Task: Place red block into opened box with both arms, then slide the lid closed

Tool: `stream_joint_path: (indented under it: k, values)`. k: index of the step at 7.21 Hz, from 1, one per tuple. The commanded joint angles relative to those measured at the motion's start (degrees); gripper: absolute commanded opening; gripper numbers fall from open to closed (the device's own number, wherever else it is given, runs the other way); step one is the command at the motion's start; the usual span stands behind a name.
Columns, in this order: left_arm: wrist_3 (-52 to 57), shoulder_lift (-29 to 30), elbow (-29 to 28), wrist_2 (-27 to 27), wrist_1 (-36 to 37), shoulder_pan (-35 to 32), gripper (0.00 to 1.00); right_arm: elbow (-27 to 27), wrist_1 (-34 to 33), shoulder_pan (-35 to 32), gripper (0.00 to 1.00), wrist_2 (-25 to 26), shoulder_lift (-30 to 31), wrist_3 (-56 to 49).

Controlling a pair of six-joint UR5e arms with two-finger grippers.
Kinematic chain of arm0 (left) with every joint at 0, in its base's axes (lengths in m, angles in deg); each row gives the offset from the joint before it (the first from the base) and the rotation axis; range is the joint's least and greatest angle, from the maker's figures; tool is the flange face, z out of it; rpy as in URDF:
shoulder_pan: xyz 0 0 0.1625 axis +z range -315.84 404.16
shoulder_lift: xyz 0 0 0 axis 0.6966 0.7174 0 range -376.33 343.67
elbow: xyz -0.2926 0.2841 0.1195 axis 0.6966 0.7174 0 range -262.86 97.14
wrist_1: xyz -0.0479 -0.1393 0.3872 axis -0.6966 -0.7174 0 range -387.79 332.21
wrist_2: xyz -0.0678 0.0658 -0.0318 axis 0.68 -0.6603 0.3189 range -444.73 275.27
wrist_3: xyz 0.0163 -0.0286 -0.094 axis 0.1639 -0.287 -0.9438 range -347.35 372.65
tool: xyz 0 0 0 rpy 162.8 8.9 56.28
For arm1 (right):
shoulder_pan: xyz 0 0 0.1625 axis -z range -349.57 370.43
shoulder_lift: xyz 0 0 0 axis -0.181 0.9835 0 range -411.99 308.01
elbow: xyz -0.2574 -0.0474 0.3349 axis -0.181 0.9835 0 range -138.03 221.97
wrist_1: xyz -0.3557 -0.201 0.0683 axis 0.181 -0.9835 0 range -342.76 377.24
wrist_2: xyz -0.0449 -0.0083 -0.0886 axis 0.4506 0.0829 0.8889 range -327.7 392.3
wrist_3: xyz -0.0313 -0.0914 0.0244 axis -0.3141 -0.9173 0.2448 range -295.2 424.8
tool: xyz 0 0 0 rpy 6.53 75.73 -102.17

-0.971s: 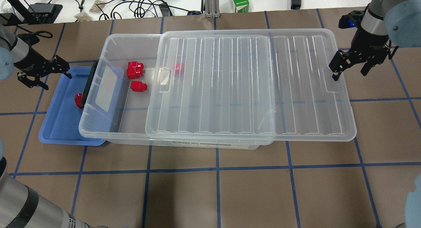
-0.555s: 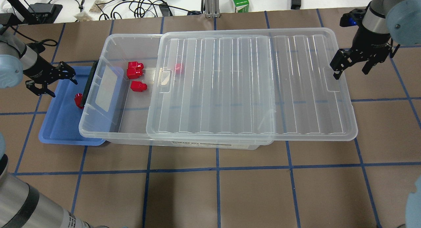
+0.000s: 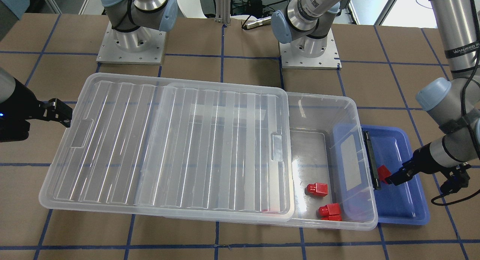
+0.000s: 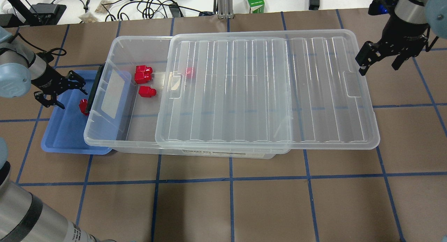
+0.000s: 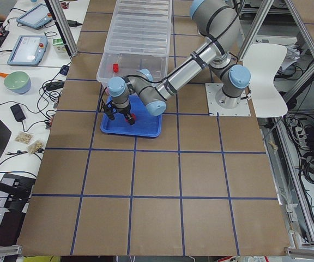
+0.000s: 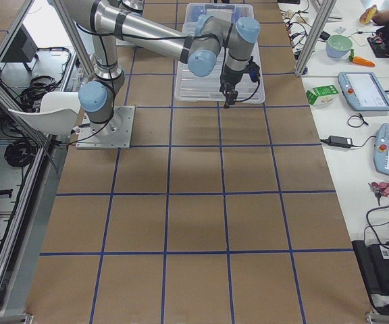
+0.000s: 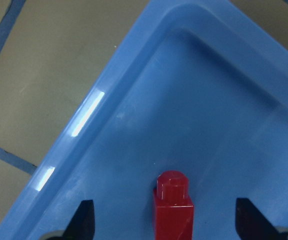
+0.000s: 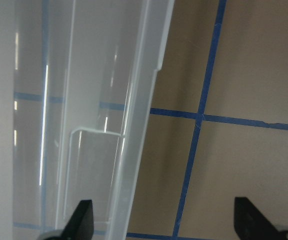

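One red block [image 7: 173, 207] stands in the blue tray [image 4: 63, 137], close to the box's black latch bar [image 4: 93, 88]. My left gripper [image 4: 72, 99] hovers low over the tray, open, its fingers either side of this block without touching it. The clear box [image 4: 115, 144] is uncovered at its left end, where three red blocks [image 4: 147, 92] lie; another shows through the lid [image 4: 262, 95]. The lid covers the rest and overhangs the box's right end. My right gripper [image 4: 379, 69] is open beyond that end, apart from the lid edge [image 8: 139, 125].
The blue tray is partly tucked under the box's left end. Cables and a green carton [image 4: 254, 1] lie along the table's back edge. Both arm bases [image 3: 131, 46] stand behind the box in the front-facing view.
My left gripper has moved right and down over the tray to the red block. My right gripper has drawn back, up and away from the lid's right end.
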Motion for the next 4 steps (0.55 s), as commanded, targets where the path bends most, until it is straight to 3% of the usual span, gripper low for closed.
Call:
stream_joint_path:
  k: [1, 2, 3, 4]
  values:
    - [-1.1, 1.2, 2.2, 1.0, 1.7, 0.0, 1.0, 2.1, 5.6, -0.1, 1.0, -0.1, 4.9, 5.5]
    - [-1.9, 1.8, 3.1, 1.0, 3.7, 0.0, 0.95, 3.0, 8.4, -0.1, 1.0, -0.2, 6.9, 6.9]
    - [-1.6, 1.8, 3.2, 0.9, 4.2, 0.0, 0.45, 3.4, 9.6, -0.1, 1.0, -0.2, 7.9, 7.0]
    - [-1.4, 1.7, 2.9, 1.0, 4.4, 0.0, 0.16, 3.4, 10.5, -0.1, 1.0, 0.2, 8.1, 7.0]
